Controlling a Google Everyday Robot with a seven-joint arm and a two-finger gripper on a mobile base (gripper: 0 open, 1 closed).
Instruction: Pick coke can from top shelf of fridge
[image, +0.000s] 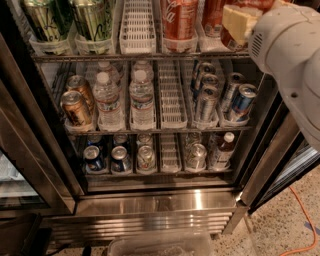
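The gripper (239, 24) is against the rightmost coke can (231, 44) at the top shelf's (140, 56) right edge. Whether it grips cannot be told. An open lane tray (138, 25) lies further left.

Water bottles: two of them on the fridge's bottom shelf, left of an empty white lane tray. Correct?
No. The camera view shows the two water bottles on the middle shelf, left of the empty lane tray. The gripper is at the top shelf's right end.

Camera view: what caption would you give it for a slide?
Robot's gripper up at the fridge's top shelf, right of a coke can.
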